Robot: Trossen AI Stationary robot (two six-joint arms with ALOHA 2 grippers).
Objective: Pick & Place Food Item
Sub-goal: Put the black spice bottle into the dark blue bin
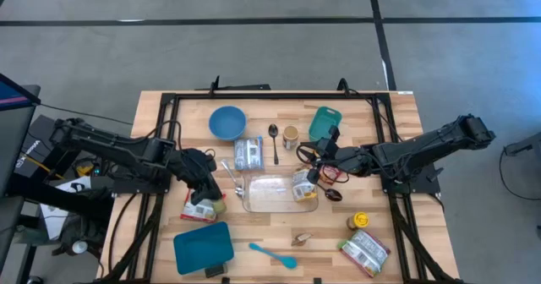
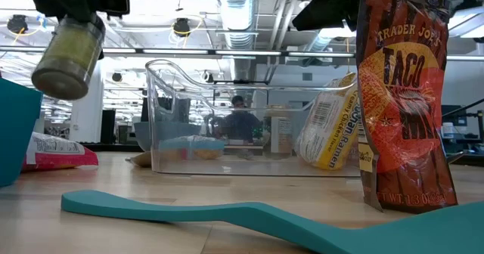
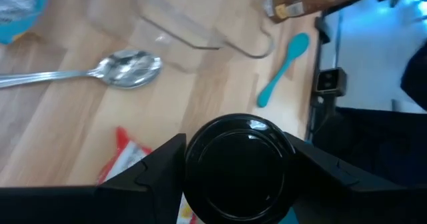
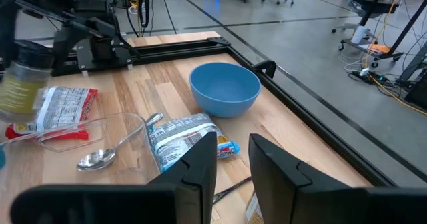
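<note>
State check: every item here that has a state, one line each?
jar: lid on, tilted, lifted off table in left tool
clear container: upright, open top, yellow packet inside
yellow packet: leaning at container's end
blue bowl: upright, empty
taco bag: standing upright
right tool: by container's right end

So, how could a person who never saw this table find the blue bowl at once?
Start at the clear plastic container in the middle of the wooden table. Go toward the far edge on the left arm's side, just beyond a silvery food packet. The blue bowl is the only round, deep, empty dish there.
</note>
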